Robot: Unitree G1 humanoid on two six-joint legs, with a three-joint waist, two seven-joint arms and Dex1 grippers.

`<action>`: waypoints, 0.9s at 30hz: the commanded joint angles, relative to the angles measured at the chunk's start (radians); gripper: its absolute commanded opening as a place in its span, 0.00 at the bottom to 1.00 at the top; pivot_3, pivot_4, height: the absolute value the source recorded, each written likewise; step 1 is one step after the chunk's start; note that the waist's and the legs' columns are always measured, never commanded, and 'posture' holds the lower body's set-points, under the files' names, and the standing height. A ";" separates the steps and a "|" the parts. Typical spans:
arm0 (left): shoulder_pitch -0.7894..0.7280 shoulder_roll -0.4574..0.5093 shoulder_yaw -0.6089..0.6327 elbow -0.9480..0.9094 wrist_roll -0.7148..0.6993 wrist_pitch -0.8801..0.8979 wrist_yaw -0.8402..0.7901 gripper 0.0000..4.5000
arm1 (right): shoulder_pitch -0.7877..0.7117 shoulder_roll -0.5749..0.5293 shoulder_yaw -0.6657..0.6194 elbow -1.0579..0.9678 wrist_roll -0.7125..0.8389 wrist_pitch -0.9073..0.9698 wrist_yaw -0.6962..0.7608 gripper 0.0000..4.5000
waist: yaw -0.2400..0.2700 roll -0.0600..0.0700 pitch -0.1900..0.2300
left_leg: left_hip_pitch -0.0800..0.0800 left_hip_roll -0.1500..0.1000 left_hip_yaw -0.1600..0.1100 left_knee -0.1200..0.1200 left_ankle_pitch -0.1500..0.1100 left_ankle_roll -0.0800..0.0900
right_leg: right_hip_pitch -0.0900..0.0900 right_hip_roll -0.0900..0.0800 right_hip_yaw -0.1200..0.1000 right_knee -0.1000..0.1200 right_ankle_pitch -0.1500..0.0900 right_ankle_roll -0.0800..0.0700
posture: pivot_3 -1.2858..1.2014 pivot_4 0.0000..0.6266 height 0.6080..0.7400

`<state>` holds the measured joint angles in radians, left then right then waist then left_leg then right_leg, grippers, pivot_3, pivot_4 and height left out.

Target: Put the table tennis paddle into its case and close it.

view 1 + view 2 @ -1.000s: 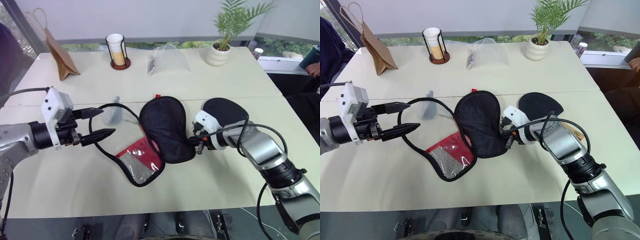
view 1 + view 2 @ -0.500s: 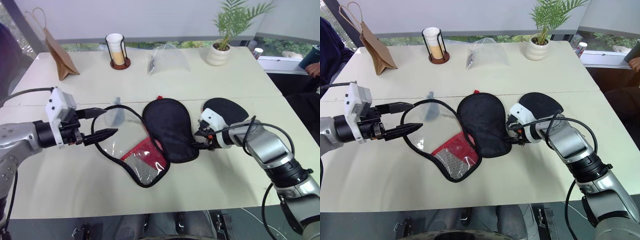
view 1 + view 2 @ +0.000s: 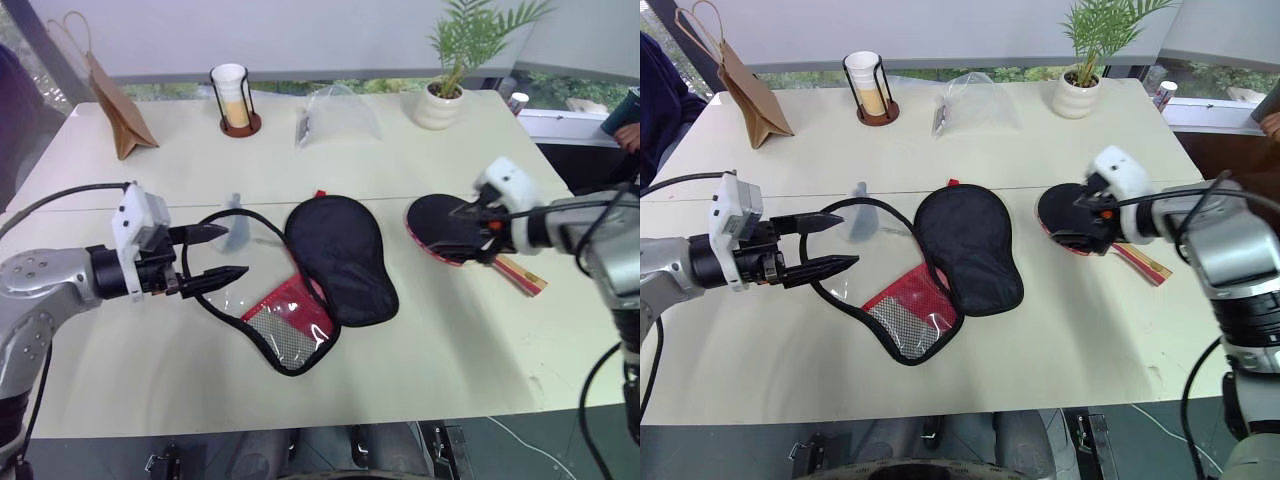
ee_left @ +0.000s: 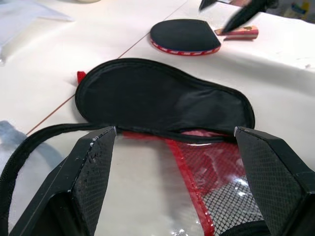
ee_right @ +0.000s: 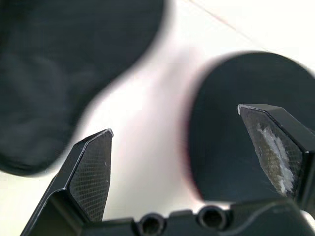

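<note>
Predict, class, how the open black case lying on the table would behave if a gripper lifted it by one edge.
The case would probably flop: its fabric lid lies slack and its black loop is only the edging of its clear plastic cover. It looks light, being thin mesh and lining. It likely won't roll, since it lies flat on the table.

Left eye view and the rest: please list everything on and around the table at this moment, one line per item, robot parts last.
table: one, cream, under everything.
case: one, black fabric with red mesh panel, lying open at table centre.
table tennis paddle: one, black face, red rim, pale handle, flat on the table to the right of the case.
paper bag: one, brown, far left corner.
cup in wire holder: one, white cup, black holder, far edge.
clear plastic bag: one, transparent, far edge, centre.
potted plant: one, green in white pot, far right.
left gripper: one, black fingers open, at the case's left edge.
right gripper: one, black fingers open, above the paddle.
</note>
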<state>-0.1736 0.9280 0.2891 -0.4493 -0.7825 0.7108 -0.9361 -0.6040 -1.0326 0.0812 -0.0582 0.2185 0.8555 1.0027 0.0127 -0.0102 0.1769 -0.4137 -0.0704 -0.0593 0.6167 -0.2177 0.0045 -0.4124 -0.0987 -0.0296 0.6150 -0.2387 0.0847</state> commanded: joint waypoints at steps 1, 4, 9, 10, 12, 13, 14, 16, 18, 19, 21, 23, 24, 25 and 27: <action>-0.030 -0.010 0.000 -0.003 -0.011 -0.009 -0.002 0.89 | 0.032 -0.061 -0.041 0.103 -0.027 -0.119 0.038 0.99 | 0.000 0.000 0.000 | 0.000 0.000 0.000 0.000 0.000 0.000 | 0.000 0.000 0.000 0.000 0.000 0.000 | 0.52 0.24 0.95; -0.038 -0.018 -0.011 0.000 -0.007 -0.009 0.000 0.89 | 0.055 -0.086 -0.031 0.225 -0.054 -0.219 0.071 0.99 | -0.001 0.000 0.000 | 0.000 0.000 0.000 0.000 0.000 0.000 | 0.000 0.000 0.000 0.000 0.000 0.000 | 0.52 0.24 0.95; -0.044 -0.017 -0.013 0.000 -0.010 -0.004 -0.001 0.89 | 0.059 -0.083 -0.001 0.387 -0.095 -0.322 0.132 0.99 | -0.006 0.001 0.001 | 0.000 0.000 0.001 0.000 0.000 0.001 | 0.000 0.001 0.000 0.000 0.000 0.000 | 0.52 0.24 0.95; -0.044 -0.016 -0.013 -0.001 -0.009 -0.004 0.000 0.89 | 0.056 -0.077 0.004 0.413 -0.104 -0.332 0.136 0.99 | -0.006 0.002 0.001 | 0.000 0.000 0.001 0.000 0.000 0.001 | 0.000 0.001 0.000 0.000 0.000 0.000 | 0.52 0.24 0.95; -0.044 -0.013 -0.012 -0.002 -0.009 -0.002 0.000 0.89 | 0.048 -0.059 0.014 0.461 -0.111 -0.345 0.153 0.99 | -0.006 0.002 0.001 | 0.000 0.001 0.001 0.000 0.000 0.001 | 0.000 0.001 0.000 0.000 0.000 0.000 | 0.52 0.24 0.95; -0.044 -0.012 -0.011 -0.002 -0.008 -0.001 0.000 0.89 | 0.045 -0.049 0.020 0.483 -0.113 -0.356 0.161 0.99 | -0.006 0.002 0.001 | 0.000 0.001 0.001 0.000 0.000 0.001 | 0.000 0.001 0.000 0.000 0.000 0.000 | 0.52 0.24 0.95; -0.044 -0.011 -0.011 -0.002 -0.008 0.000 0.000 0.89 | 0.042 -0.042 0.023 0.499 -0.115 -0.366 0.168 0.99 | -0.006 0.002 0.001 | 0.000 0.000 0.001 0.001 0.000 0.001 | 0.000 0.001 0.000 0.000 0.000 0.000 | 0.52 0.24 0.95; -0.045 -0.009 -0.009 -0.002 -0.008 0.002 0.001 0.89 | 0.028 -0.021 0.031 0.541 -0.125 -0.380 0.171 0.99 | -0.006 0.002 0.001 | 0.000 0.000 0.001 0.001 0.000 0.001 | 0.000 0.001 0.000 0.000 0.000 0.000 | 0.52 0.24 0.95; -0.044 -0.008 -0.008 -0.003 -0.007 0.003 0.002 0.89 | 0.012 -0.002 0.032 0.576 -0.134 -0.384 0.175 0.99 | -0.006 0.002 0.001 | 0.000 0.000 0.001 0.001 0.000 0.001 | 0.000 0.001 0.000 0.001 0.000 0.000 | 0.52 0.24 0.95; -0.043 -0.009 -0.008 -0.003 -0.007 0.004 0.002 0.89 | 0.006 0.003 0.031 0.586 -0.137 -0.385 0.178 0.99 | -0.005 0.002 0.002 | 0.000 0.000 0.001 0.001 0.000 0.001 | 0.000 0.001 0.000 0.001 0.000 0.000 | 0.52 0.24 0.95; -0.041 -0.008 -0.008 -0.006 -0.008 0.006 0.004 0.89 | -0.006 0.016 0.035 0.610 -0.143 -0.385 0.183 0.99 | -0.004 0.003 0.002 | 0.000 0.000 0.001 0.001 0.000 0.001 | 0.000 0.001 0.000 0.001 0.000 0.000 | 0.52 0.24 0.95; -0.039 -0.007 -0.007 -0.008 -0.010 0.008 0.004 0.89 | -0.020 0.029 0.037 0.636 -0.151 -0.386 0.182 0.87 | -0.004 0.003 0.002 | 0.000 0.000 0.001 0.002 0.000 0.001 | 0.000 0.001 0.000 0.001 0.000 0.000 | 0.52 0.24 0.95; -0.039 -0.007 -0.007 -0.009 -0.010 0.009 0.004 0.89 | -0.025 0.033 0.037 0.644 -0.155 -0.386 0.180 0.79 | -0.004 0.003 0.002 | 0.000 0.000 0.001 0.002 0.000 0.001 | 0.001 0.001 0.000 0.001 0.000 0.000 | 0.52 0.24 0.95; -0.039 -0.006 -0.007 -0.009 -0.010 0.009 0.004 0.89 | -0.029 0.035 0.036 0.651 -0.158 -0.387 0.179 0.68 | -0.004 0.003 0.002 | 0.000 0.000 0.001 0.002 0.000 0.001 | 0.001 0.001 0.000 0.001 0.000 0.000 | 0.52 0.24 0.95; -0.042 -0.005 -0.007 -0.007 -0.009 0.009 0.004 0.89 | -0.034 0.038 0.026 0.648 -0.154 -0.373 0.182 0.48 | -0.003 0.003 0.002 | 0.000 0.000 0.001 0.002 0.000 0.001 | 0.001 0.001 0.000 0.001 0.000 0.000 | 0.52 0.24 0.95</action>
<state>-0.2038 0.9071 0.2600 -0.4429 -0.7857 0.7192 -0.9324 -0.6198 -0.9980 0.1224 0.5929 0.0619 0.4760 1.1797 0.0094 -0.0075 0.1785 -0.4137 -0.0701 -0.0585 0.6191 -0.2176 0.0051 -0.4117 -0.0973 -0.0295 0.6165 -0.2384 0.0850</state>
